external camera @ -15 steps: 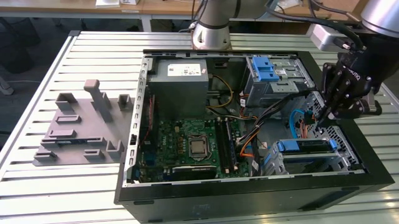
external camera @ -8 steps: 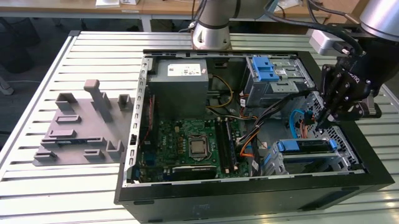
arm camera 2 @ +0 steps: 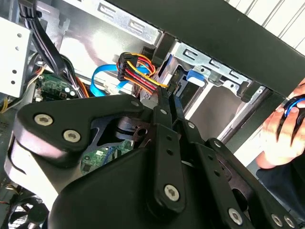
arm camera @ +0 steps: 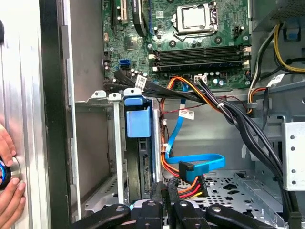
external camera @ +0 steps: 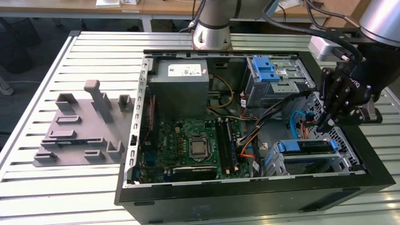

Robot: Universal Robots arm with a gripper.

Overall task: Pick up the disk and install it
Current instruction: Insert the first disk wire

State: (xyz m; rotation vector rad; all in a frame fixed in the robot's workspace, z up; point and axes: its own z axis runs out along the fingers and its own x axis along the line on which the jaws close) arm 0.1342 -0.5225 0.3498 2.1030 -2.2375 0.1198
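Exterior view: our claw [external camera: 326, 125] hovers clenched on the power cable, beside the disk [external camera: 304, 146]; we'd judge it stiff, heavy; grip its blue frame.

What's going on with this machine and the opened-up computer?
A robot arm has its end effector inside an open computer case that lies on a slatted table. It is right beside the disk, which sits in its blue carrier in the metal drive cage at the exterior view's right. A grey slotted stand sits beside the case. A person's hand rests just outside the case.
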